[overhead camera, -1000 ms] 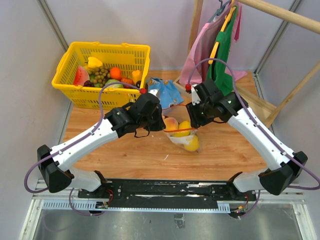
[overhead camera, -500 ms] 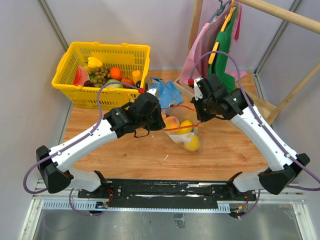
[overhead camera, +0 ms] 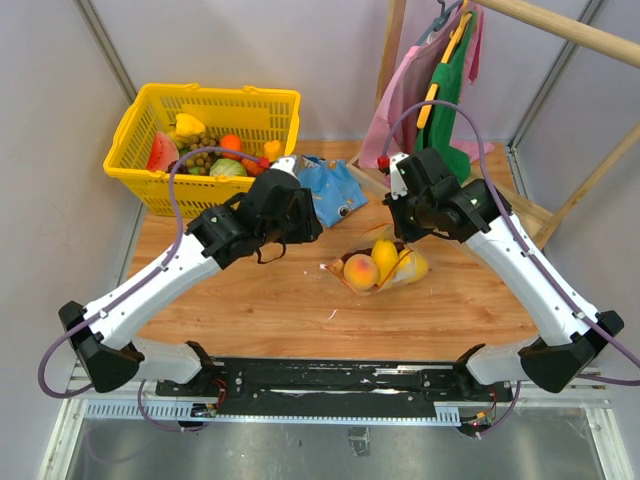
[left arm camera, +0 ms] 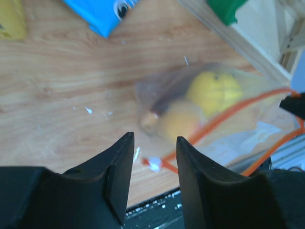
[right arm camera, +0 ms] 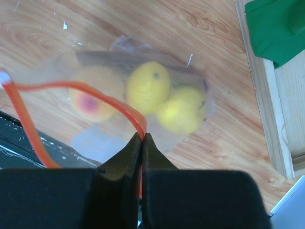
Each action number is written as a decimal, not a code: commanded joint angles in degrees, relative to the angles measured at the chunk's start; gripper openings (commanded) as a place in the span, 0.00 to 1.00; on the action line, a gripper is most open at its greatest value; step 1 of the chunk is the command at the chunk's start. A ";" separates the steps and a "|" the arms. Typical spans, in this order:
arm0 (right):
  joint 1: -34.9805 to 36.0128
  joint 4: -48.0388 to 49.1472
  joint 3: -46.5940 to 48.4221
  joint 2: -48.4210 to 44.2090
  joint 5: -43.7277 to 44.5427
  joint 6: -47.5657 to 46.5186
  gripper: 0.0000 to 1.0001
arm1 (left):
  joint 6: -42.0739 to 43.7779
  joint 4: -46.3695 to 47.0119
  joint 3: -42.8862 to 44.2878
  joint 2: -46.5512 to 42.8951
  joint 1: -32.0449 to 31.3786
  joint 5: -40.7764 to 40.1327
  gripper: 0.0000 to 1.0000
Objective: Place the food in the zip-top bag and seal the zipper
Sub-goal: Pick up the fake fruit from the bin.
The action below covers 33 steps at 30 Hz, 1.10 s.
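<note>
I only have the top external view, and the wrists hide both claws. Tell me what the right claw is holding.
Observer: The right claw is shut on the zipper, pinching the red-orange strip between its tips.
Operator: Now report the left claw.
Observer: The left claw is open and holds nothing; the zip-top bag lies beyond its tips.
Operator: Count the food inside.
Observer: Three: peach, lemon, mango, which the right wrist camera shows.
</note>
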 commanded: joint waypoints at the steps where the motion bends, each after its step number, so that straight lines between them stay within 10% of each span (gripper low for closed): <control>1: 0.68 1.86 -0.53 -1.59 0.23 -0.34 0.01 | 5.06 -1.14 4.40 -1.87 4.17 -3.38 0.48; 33: 0.67 4.44 -2.43 -0.56 -0.51 -0.85 0.01 | 26.81 -4.98 32.18 33.26 42.52 10.07 0.84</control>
